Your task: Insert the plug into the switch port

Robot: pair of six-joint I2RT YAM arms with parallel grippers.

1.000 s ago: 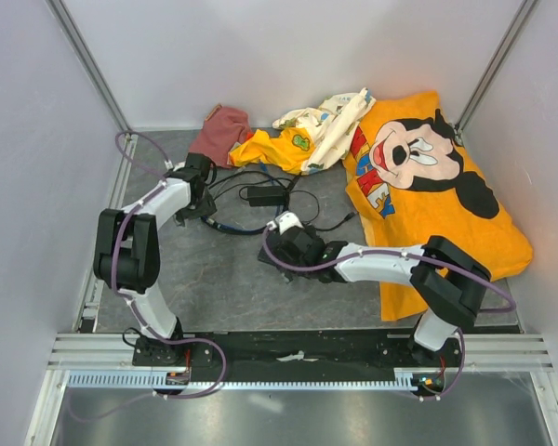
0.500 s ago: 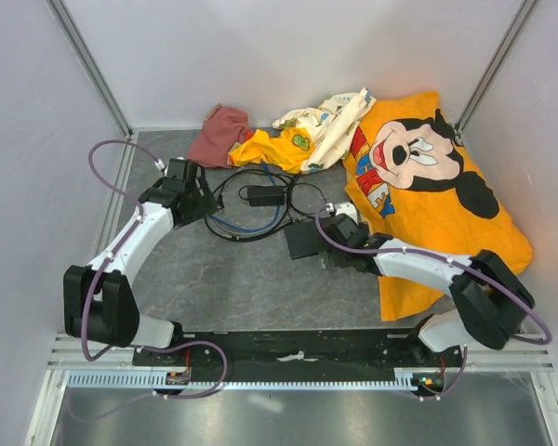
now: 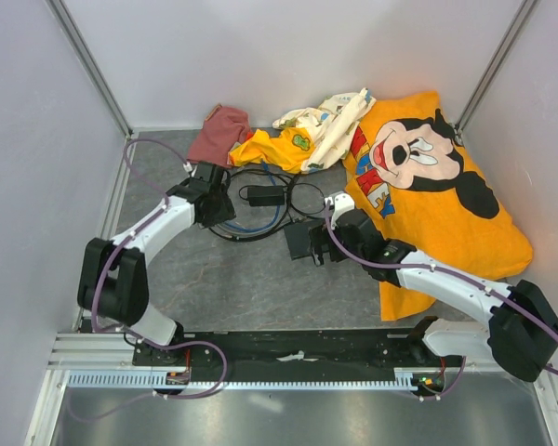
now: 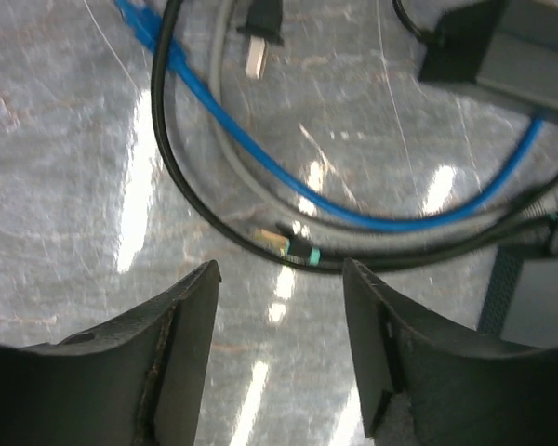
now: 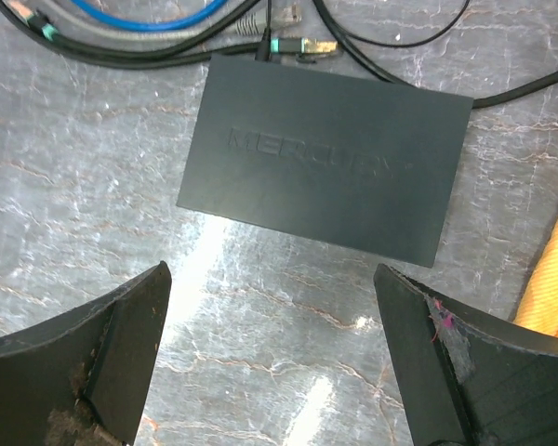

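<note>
The black switch (image 5: 325, 167), marked MERCURY, lies flat on the grey table just ahead of my right gripper (image 5: 270, 274), which is open and empty above bare table. It also shows in the top view (image 3: 300, 241), left of my right gripper (image 3: 318, 246). The thin bright-blue cable (image 4: 260, 158) loops across the table beneath my left gripper (image 4: 279, 269), which is open and empty (image 3: 225, 206). The blue cable thickens at the top left edge (image 4: 138, 23); its plug is cut off there. A teal-banded connector (image 4: 293, 249) on a black cable lies just beyond the left fingertips.
A black power adapter (image 3: 265, 196) and a pronged mains plug (image 4: 258, 46) lie among black and grey cables. Another teal-banded connector (image 5: 302, 44) lies at the switch's far edge. An orange Mickey shirt (image 3: 428, 186), cream cloth (image 3: 325, 125) and maroon cloth (image 3: 221, 135) lie behind and right.
My left arm has swung right, to over the cable coil. My right gripper has drawn back off the switch, to its right side, uncovering it.
</note>
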